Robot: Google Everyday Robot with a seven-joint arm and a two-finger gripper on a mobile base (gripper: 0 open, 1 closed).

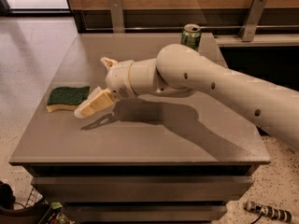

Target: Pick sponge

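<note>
The sponge (pixel 67 97), dark green on top with a pale yellow base, lies flat at the left side of the grey table (pixel 140 141). My gripper (pixel 92 87) hangs just to the right of the sponge, a little above the tabletop. Its two cream fingers are spread apart and hold nothing. The lower finger (pixel 93 104) is close beside the sponge's right edge. I cannot tell whether it touches. The beige arm reaches in from the right across the table.
A green can (pixel 190 35) stands at the table's back edge, behind the arm. Metal brackets and a wooden wall run along the back. The floor drops away to the left and in front. A cluttered basket (pixel 28 209) sits at the lower left.
</note>
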